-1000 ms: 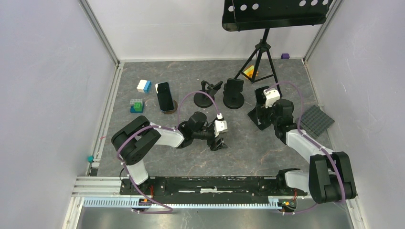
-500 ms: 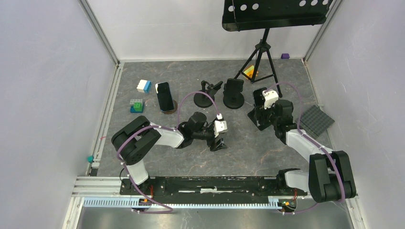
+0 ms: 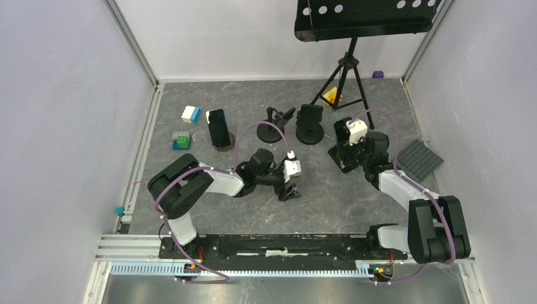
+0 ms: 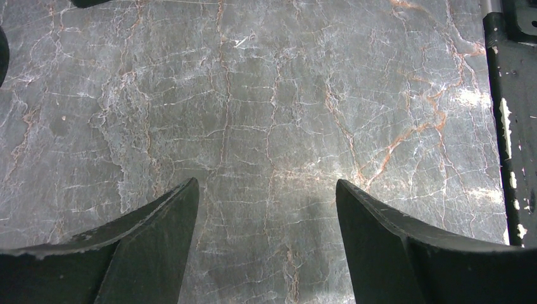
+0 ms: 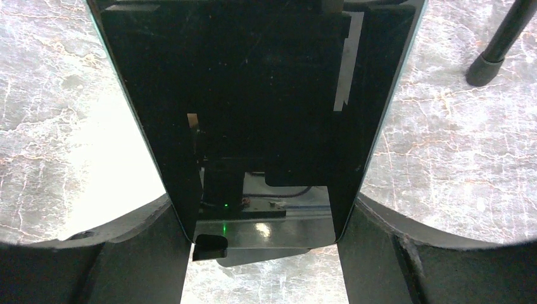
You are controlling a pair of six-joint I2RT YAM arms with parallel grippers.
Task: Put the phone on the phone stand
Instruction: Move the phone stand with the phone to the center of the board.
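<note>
**Phone gripped just above the stand, centre right of the overhead view**

The right gripper (image 5: 263,218) is clamped on the long edges of the phone (image 5: 253,107), whose glossy black face fills the middle of the wrist view. From above, the phone sits beside a black phone stand (image 3: 339,159); whether they touch I cannot tell. The risk is that the phone blocks the wrist view of the stand, so it may miss the ledge, slide off on release, or tip the stand. The left gripper (image 4: 266,209) is spread wide over the bare table (image 4: 272,95), holding nothing.
</note>
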